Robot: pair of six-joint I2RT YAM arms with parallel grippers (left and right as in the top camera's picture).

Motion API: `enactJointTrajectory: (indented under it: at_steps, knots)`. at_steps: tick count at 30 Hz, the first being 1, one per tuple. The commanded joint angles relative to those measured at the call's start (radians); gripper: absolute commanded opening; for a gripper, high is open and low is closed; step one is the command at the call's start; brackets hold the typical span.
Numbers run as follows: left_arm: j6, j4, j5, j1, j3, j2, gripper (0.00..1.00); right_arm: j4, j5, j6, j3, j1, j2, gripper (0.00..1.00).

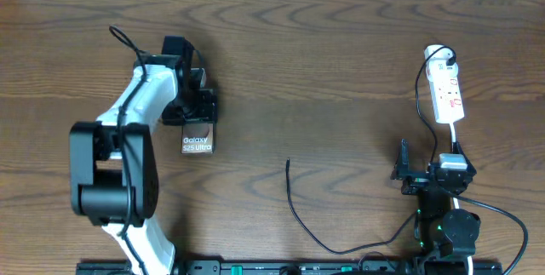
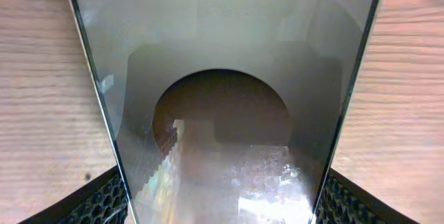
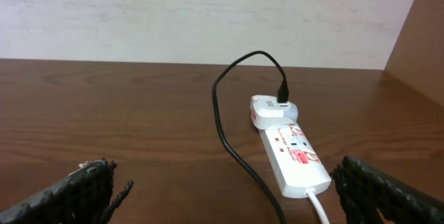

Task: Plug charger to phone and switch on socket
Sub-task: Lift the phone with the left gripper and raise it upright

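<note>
The left hand (image 1: pixel 197 109) pinches the phone (image 1: pixel 197 142) by its edges, upper left; the right hand (image 3: pixel 229 191) hangs spread, lower right, below the socket (image 1: pixel 447 93). Best to hold the phone steady and fetch the charger (image 1: pixel 294 200) tip, lying on the desk (image 1: pixel 341 54) mid-frame.

The phone (image 2: pixel 222 113) inside the left gripper (image 2: pixel 223 203) is dark, with a brownish oval. Ahead of the right gripper (image 3: pixel 232 193), the socket (image 3: pixel 295 156) is white with red marks, the charger (image 3: pixel 217 109) black.

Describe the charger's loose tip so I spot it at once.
Start at the middle of the table's near edge. The thin black charger curves away from there; its tip lies alone on bare wood, right of the phone, touching nothing.
</note>
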Motion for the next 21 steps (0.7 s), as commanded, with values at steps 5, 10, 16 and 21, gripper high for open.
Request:
enactJointTrajectory:
  at_steps: [5, 10, 16, 21]
  knots:
    - [-0.001, -0.024, 0.236, -0.002, 0.021, -0.072, 0.07, -0.004, 0.008, -0.016, -0.001, 0.009, -0.005, 0.99]
    - [-0.002, -0.014, 0.539, -0.002, 0.021, -0.072, 0.07, -0.004, 0.008, -0.016, -0.001, 0.009, -0.005, 0.99]
    - [-0.095, 0.049, 0.964, -0.002, 0.020, -0.072, 0.07, -0.004, 0.008, -0.016, -0.001, 0.009, -0.005, 0.99]
    - [-0.383, 0.126, 1.180, -0.001, 0.021, -0.072, 0.07, -0.004, 0.008, -0.016, -0.001, 0.009, -0.005, 0.99]
